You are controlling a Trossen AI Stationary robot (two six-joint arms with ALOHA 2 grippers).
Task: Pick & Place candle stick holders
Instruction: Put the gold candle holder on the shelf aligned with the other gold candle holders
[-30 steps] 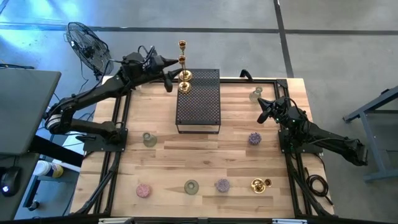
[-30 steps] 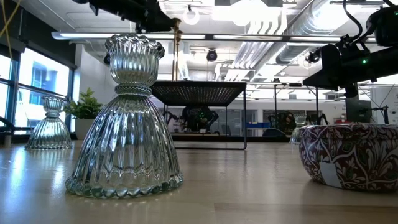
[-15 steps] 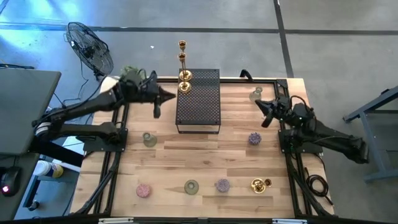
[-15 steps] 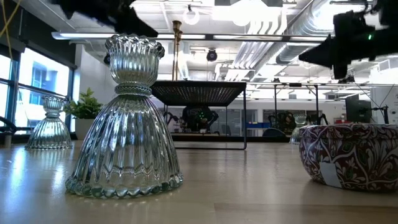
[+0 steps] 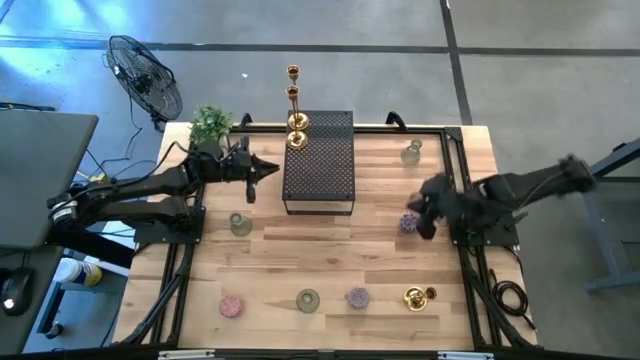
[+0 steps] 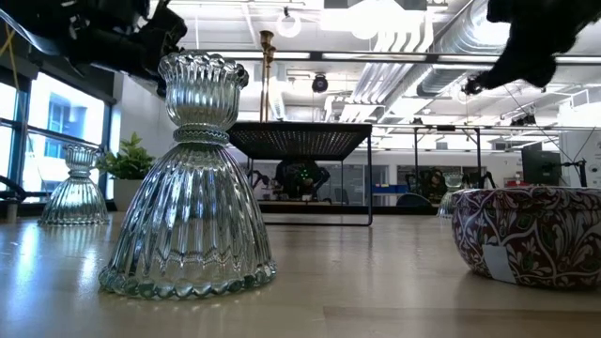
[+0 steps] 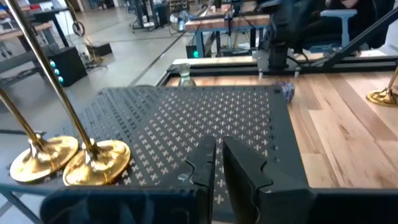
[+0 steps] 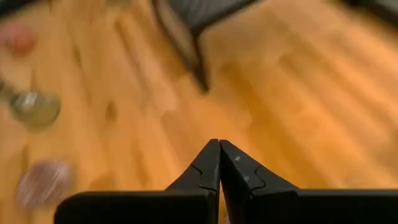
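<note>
- A light wooden table (image 5: 330, 250) with a black frame carries everything.
- At 12 o'clock stands a black perforated box (image 5: 320, 165).
- A potted plant (image 5: 210, 123) sits at 11 o'clock.
- Glass holders: green (image 5: 240, 223) at 9, clear (image 5: 411, 152) at 1, purple (image 5: 409, 223) at 3.
- Along 6 o'clock lie pink (image 5: 231, 305), green (image 5: 307, 299), purple (image 5: 357, 297) cups and a toppled gold holder (image 5: 417, 296).

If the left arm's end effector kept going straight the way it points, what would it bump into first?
Probably the black perforated box. The left end effector, shut and empty, points across its top, so it might skim over instead; height is unclear.
</note>
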